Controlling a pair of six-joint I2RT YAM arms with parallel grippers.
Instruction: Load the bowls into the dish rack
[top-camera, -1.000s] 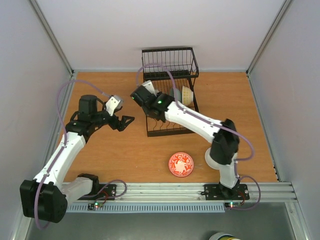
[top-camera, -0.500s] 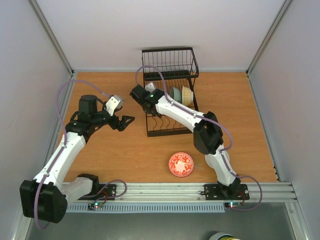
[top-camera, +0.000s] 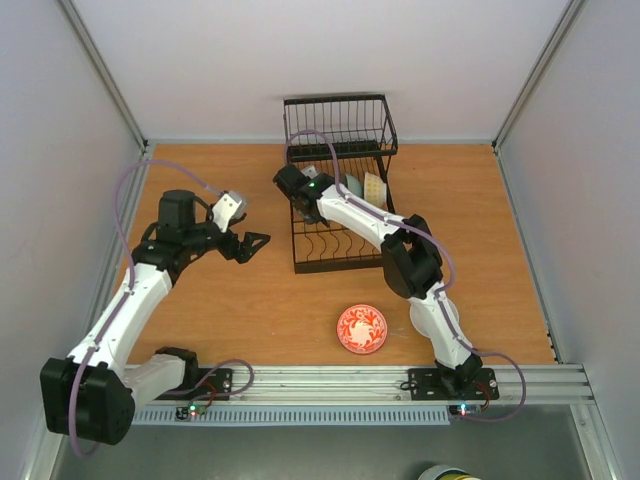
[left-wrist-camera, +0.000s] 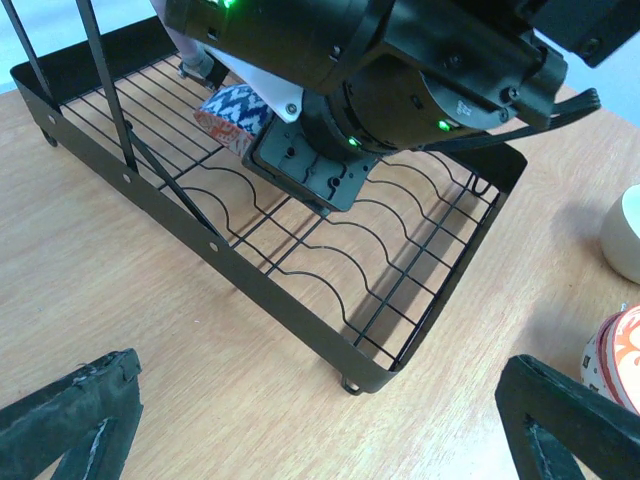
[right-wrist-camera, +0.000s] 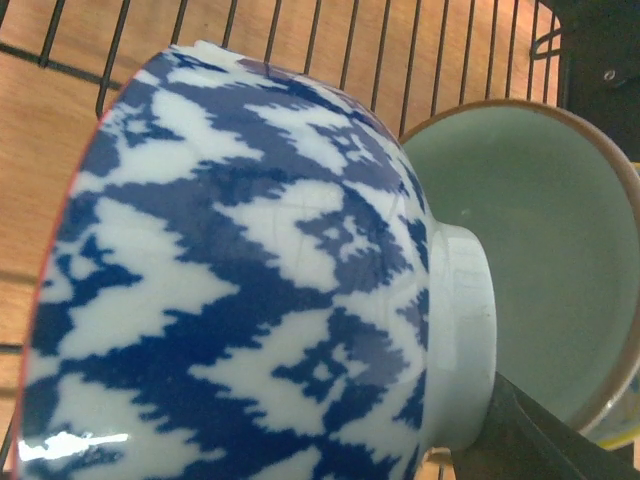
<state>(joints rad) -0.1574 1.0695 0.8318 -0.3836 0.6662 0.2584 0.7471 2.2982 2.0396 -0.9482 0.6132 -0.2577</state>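
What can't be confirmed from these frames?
- Top view: the right arm hides the blue-patterned bowl inside the dish rack.
- Right wrist view: that bowl fills the frame; whether it rests on the tines is unseen.
- Left wrist view: white bowl and red-patterned bowl cut off by the right edge.

Left claw (top-camera: 252, 242) gapes wide; right arm (top-camera: 352, 212) reaches forward, right claw (top-camera: 289, 181) clamped.

Overhead from behind the arms; left wrist looking down on the dish rack (left-wrist-camera: 250, 285), right wrist close-up inside it.
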